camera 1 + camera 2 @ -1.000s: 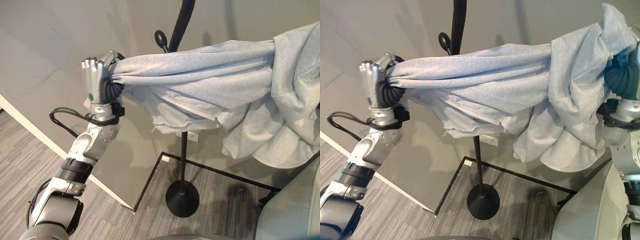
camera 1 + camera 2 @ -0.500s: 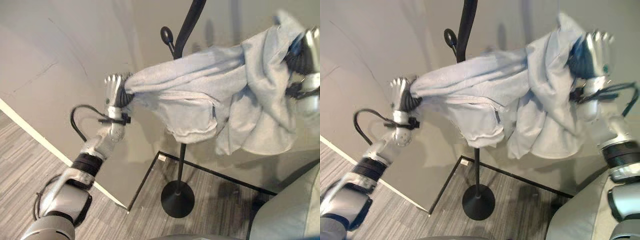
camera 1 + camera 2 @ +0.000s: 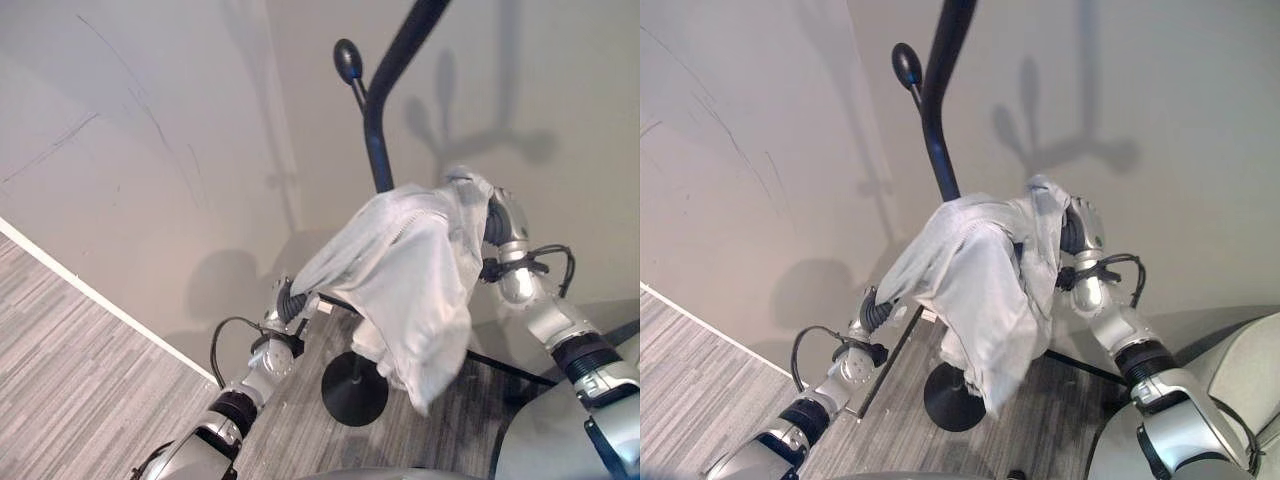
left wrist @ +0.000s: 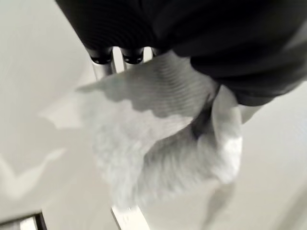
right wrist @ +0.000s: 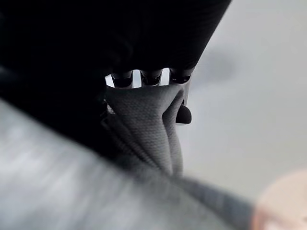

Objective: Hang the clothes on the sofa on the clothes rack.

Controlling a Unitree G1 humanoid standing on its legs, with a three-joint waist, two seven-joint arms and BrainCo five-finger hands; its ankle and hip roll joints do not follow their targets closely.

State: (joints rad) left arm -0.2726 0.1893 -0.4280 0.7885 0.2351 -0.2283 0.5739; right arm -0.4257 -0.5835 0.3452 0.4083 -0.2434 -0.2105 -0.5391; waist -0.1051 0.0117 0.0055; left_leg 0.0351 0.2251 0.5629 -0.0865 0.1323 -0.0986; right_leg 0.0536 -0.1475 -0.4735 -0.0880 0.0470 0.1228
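looks like an office or lounge corner: plain pale walls (image 3: pixel 150 150), grey striped carpet (image 3: pixel 70 340) with black skirting along its edge, a black coat rack (image 3: pixel 940 120) on a round base (image 3: pixel 354 388), and a grey sofa (image 3: pixel 1250 380) edge at the lower right.

Head eyes share rack (image 3: pixel 378 150) — wrist cameras close on cloth (image 4: pixel 158 134).

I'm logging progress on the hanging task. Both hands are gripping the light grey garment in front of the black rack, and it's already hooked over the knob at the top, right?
Not quite. The knob is bare in the right eye view. The left hand and right hand grip the light grey garment lower down, in front of the black rack.
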